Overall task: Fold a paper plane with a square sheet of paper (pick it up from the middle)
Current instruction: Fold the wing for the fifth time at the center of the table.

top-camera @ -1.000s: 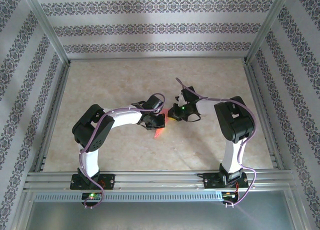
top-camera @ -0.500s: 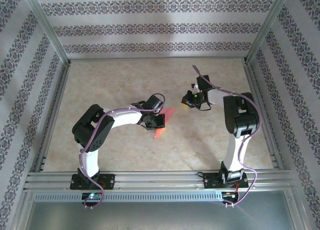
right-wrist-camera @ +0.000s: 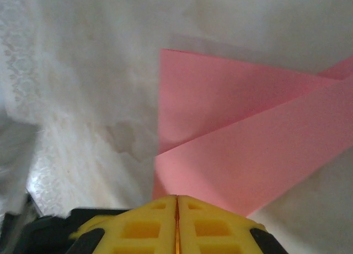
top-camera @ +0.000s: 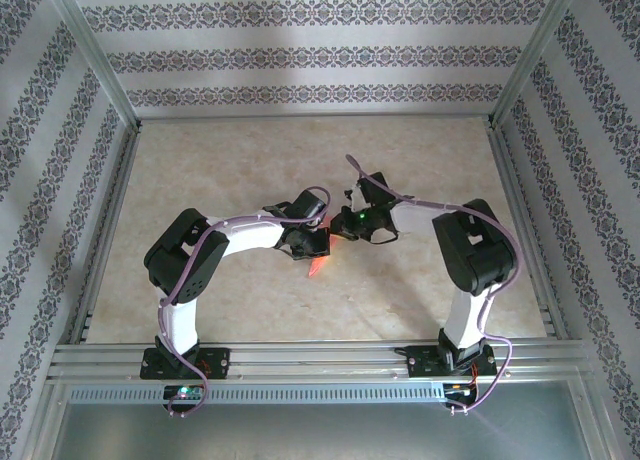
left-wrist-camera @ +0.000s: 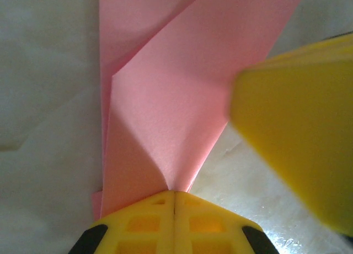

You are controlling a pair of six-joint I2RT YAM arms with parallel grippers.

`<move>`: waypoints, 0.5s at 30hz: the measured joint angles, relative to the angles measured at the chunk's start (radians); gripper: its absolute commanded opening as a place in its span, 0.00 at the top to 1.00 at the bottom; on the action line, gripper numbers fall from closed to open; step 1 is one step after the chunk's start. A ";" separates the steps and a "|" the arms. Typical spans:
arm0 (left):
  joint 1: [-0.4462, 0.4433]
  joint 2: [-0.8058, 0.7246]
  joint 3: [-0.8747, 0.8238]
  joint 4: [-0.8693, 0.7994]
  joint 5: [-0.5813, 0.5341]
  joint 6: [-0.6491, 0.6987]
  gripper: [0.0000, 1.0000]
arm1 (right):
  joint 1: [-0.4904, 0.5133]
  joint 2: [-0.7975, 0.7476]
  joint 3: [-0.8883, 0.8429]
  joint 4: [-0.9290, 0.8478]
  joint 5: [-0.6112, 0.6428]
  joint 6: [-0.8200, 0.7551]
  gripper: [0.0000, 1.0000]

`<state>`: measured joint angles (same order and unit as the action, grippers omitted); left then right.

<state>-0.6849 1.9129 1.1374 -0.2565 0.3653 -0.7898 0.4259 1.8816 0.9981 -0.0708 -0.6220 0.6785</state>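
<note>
Left gripper (left-wrist-camera: pixel 174 194) clamped shut on part-folded pink sheet (left-wrist-camera: pixel 182 99), mid-table (top-camera: pixel 250 160), between my two arms. Right gripper (right-wrist-camera: pixel 177 199) shut too, tips at sheet's opposite edge, facing left one. Pinching or just pressing, can't tell. Sheet's long axis runs straight out from left tips.

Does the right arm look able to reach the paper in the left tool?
Likely yes: the right tool, shut, has its tips at the edge of the pink paper. The left tool pinches it near the middle, leaving both ends exposed.
</note>
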 measured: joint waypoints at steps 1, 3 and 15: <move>0.000 -0.001 -0.001 0.000 0.000 0.000 1.00 | -0.001 0.026 0.001 0.005 0.000 0.008 0.91; 0.000 -0.007 -0.010 0.002 0.004 0.000 1.00 | -0.010 0.052 0.008 0.011 -0.027 0.027 0.91; 0.005 -0.053 -0.065 -0.033 0.066 0.024 0.95 | -0.009 0.077 0.048 -0.027 -0.038 0.034 0.92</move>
<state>-0.6796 1.8599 1.0725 -0.2897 0.4313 -0.7658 0.4171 1.9591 1.0462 -0.0978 -0.6601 0.7128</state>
